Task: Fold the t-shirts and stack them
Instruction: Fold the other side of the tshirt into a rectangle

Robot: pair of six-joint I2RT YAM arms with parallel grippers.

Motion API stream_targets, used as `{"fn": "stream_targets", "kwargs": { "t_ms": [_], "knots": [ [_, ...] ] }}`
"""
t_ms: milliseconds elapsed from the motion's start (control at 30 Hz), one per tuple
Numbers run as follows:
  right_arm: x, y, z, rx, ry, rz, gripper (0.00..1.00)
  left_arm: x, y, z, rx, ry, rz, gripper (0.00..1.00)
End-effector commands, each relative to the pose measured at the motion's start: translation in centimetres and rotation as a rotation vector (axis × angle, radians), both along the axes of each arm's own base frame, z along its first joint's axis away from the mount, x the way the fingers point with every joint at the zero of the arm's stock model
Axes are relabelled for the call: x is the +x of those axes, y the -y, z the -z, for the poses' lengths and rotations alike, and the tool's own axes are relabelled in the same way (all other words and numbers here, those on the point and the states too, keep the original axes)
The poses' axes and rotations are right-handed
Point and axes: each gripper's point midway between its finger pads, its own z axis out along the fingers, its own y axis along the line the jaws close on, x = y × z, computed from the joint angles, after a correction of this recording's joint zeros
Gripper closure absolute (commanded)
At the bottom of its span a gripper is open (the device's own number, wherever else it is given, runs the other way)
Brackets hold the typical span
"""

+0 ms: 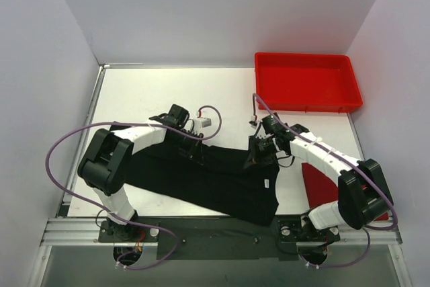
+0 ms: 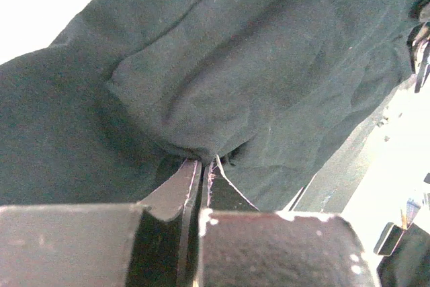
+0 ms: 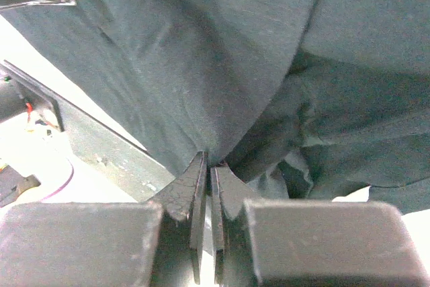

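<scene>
The large black t-shirt (image 1: 215, 183) lies across the near half of the white table, its near edge hanging over the front. My left gripper (image 1: 190, 147) is shut on a pinch of its far edge at the left; in the left wrist view the closed gripper (image 2: 205, 160) holds bunched black cloth (image 2: 255, 65). My right gripper (image 1: 257, 154) is shut on the shirt's far right part; the right wrist view shows the gripper (image 3: 208, 162) clamping a fold of black cloth (image 3: 201, 65). The red t-shirt (image 1: 316, 189) lies at the right, partly hidden under my right arm.
A rigid red plastic tray (image 1: 306, 107) stands at the back right corner. White walls close in the table on three sides. A metal rail (image 1: 222, 230) with both arm bases runs along the near edge.
</scene>
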Motion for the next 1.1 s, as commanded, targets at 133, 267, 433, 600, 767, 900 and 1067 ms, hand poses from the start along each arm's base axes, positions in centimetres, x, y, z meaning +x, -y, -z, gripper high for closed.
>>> {"fn": "stream_targets", "kwargs": {
  "t_ms": [133, 267, 433, 600, 767, 900, 1067],
  "knots": [
    [-1.9, -1.4, -5.3, 0.044, -0.084, -0.117, 1.0, 2.4, -0.5, -3.8, -0.122, 0.026, 0.003, 1.0],
    [-3.3, -1.4, -6.0, 0.035, -0.132, -0.15, 1.0, 1.8, -0.6, -4.3, -0.137, 0.021, 0.023, 1.0],
    [-5.1, -1.6, -5.7, 0.061, -0.207, -0.164, 1.0, 0.8, -1.1, -4.0, -0.121, 0.004, 0.049, 1.0],
    [-6.5, -1.3, -1.4, 0.003, -0.314, -0.097, 1.0, 0.0, -1.4, -2.4, -0.105, -0.002, 0.072, 1.0],
    [-7.6, 0.0, 1.4, -0.074, -0.38, -0.053, 0.94, -0.7, -1.5, -1.6, -0.07, -0.028, 0.139, 1.0],
    [-8.8, 1.1, 2.7, -0.135, -0.437, -0.029, 0.72, -2.5, -2.2, -1.3, -0.044, -0.112, 0.217, 0.74],
    [-7.8, 1.1, 0.4, -0.094, -0.343, -0.055, 0.61, -3.8, -3.4, -2.4, -0.056, -0.091, 0.368, 0.34]
  ]
}}
